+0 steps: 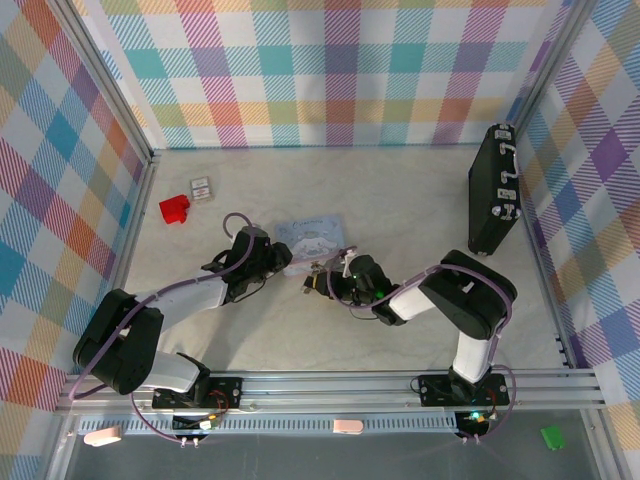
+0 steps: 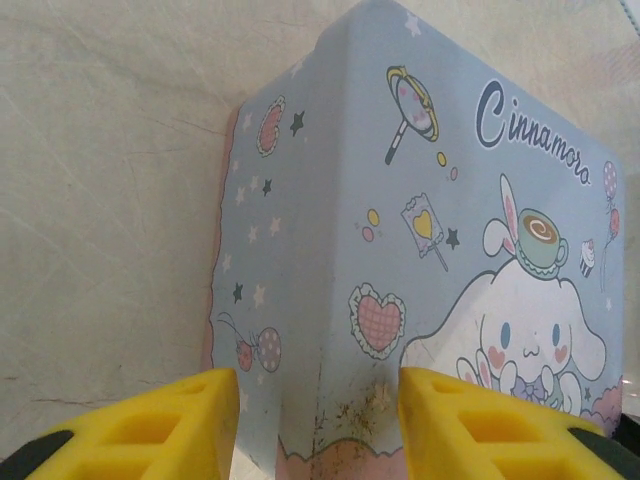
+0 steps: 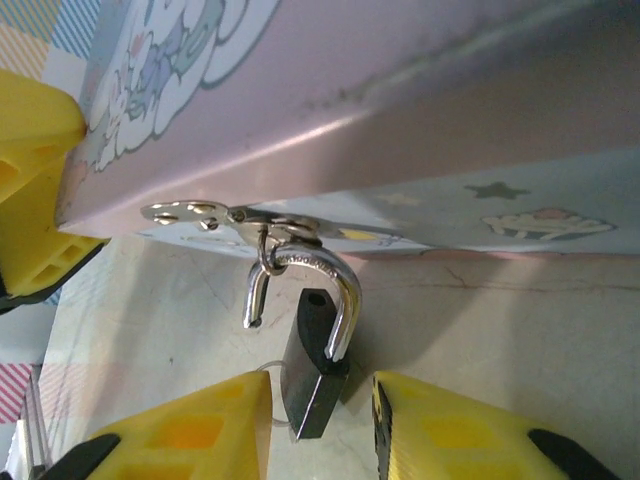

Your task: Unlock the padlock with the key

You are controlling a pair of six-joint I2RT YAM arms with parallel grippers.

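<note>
The padlock [image 3: 313,350] hangs low in the middle of the right wrist view, looped through a silvery hasp [image 3: 200,212] at the edge of the pale blue tin [image 3: 400,90]. One leg of its shackle [image 3: 335,275] sits in the black body. The other ends free in the air, and the hole it belongs in is open and dark. We judge the lock sprung, so the main step looks done; what is left would be clearing the key and perhaps lifting the shackle off the hasp.

We cannot tell whether the key is in the keyway, because that face is turned away. A thin pale loop [image 3: 266,368] beside the body may belong to it.

The right gripper [image 3: 321,385] straddles the body's lower end. Its yellow fingers are narrowly parted, with a sliver of gap on each side, so they are not pinching. In the left wrist view, the left gripper [image 2: 318,385] is at the bottom of the frame with the tin filling the space between its fingers, and we take that as a steadying grip.

The right wrist camera gives us the shackle detail. From above the lock is too small to read, but that view shows both arms meeting at the tin in mid-frame. It also shows a black case [image 1: 493,190] at the upper right, and a red block [image 1: 174,208] and a small card [image 1: 202,189] at the upper left.
</note>
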